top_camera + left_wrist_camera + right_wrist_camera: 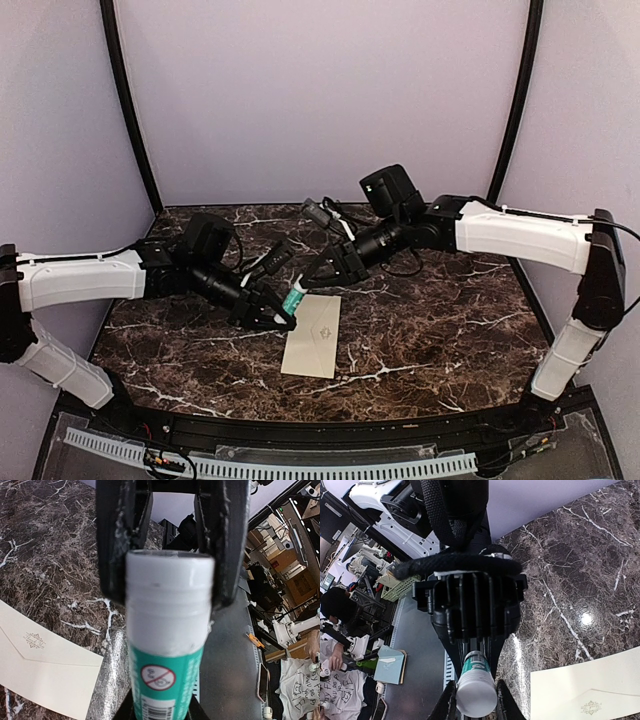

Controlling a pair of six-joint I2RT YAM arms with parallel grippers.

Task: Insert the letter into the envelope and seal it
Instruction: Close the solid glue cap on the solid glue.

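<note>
Over the far left corner of the envelope (pixel 312 338), both arms stretch inward, wrists angled down, meeting end to end. The left end effector (pixel 281 318) clamps the teal body of a cylindrical glue stick (pixel 167 630), and the right end effector (pixel 470 701) clamps its smooth white cap. The cream paper envelope lies flat on the dark veined marble table (pixel 430 320), showing a faint emblem.

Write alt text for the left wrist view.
A teal glue stick with a white cap fills the centre, the cap clamped between the black fingers of the right gripper reaching in from the top. At lower left, the cream envelope with a small emblem lies on the dark marble table.
</note>
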